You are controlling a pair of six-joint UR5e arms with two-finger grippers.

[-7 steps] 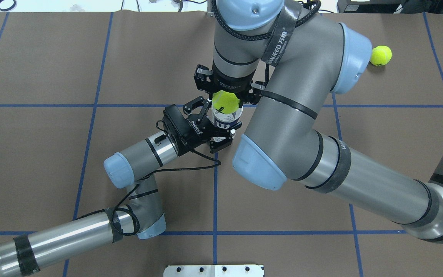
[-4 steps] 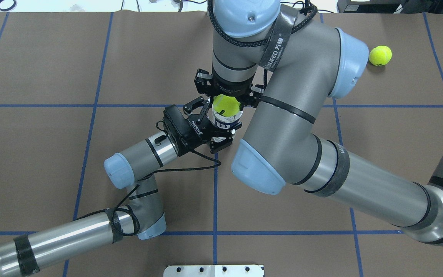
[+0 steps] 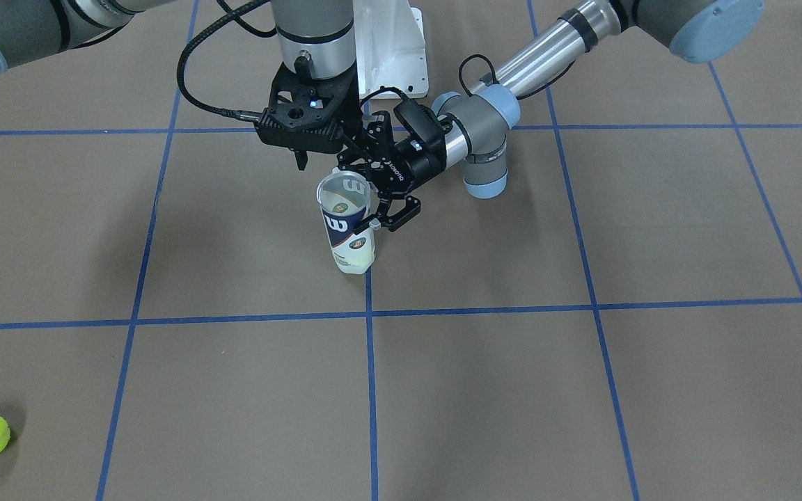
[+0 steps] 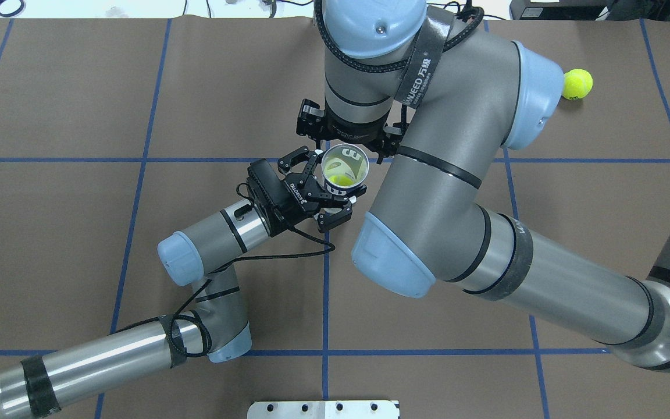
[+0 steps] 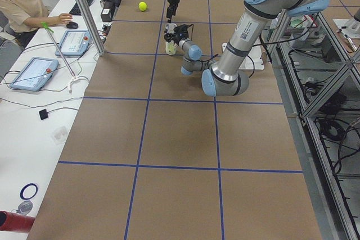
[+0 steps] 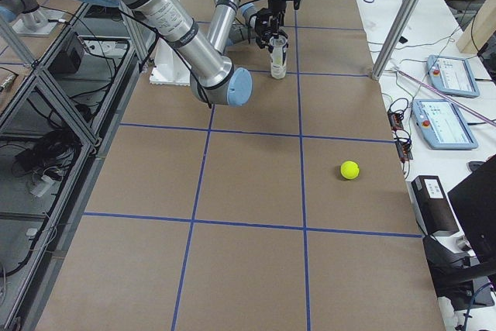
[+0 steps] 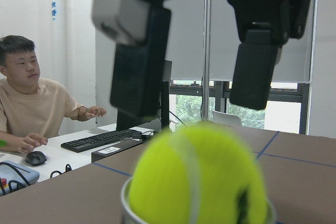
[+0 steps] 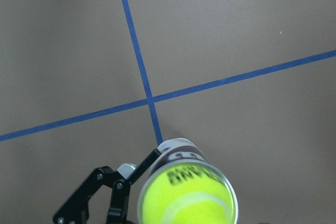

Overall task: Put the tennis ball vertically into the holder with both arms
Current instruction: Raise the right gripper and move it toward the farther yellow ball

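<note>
Brown-papered desk [image 4: 79, 233], near its middle: your left tool [image 4: 326, 192] clamps the clear, navy-labelled plastic tube [image 3: 349, 229] upright. Moments ago the right tool [image 7: 197, 61] pinched the yellow felt tennis ball [image 4: 338, 174] at its mouth; now it hangs spread and empty, the ball inside: insertion looks done.

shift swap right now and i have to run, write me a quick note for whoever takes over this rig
Left gripper: shut on the holder, which stands upright on the table.
Right gripper: open and empty, just above the holder's mouth.
Tennis ball: in the holder; overhead view shows it below the rim, left wrist view at the mouth, so check its depth.
Done: ball inserted and let go.
To do: probably raise the right gripper clear, then open the left gripper. A second ball lies loose on the table.
</note>
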